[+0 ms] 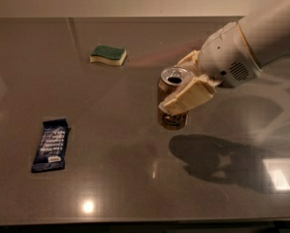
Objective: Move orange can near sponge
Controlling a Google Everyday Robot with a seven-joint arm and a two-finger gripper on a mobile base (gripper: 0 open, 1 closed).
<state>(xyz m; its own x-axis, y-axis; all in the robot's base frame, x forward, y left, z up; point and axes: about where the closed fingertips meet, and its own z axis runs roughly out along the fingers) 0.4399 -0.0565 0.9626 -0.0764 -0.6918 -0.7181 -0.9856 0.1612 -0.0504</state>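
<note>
Gripper (177,86) is squeezing the orange can (171,120) upright by its sides, holding it clear of the table (115,188), seemingly so it can be set standing beside the sponge (108,55), well apart up-left.

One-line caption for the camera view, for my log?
Hand grips the upright orange can above the table; sponge back left, snack bar wrapper front left.
</note>
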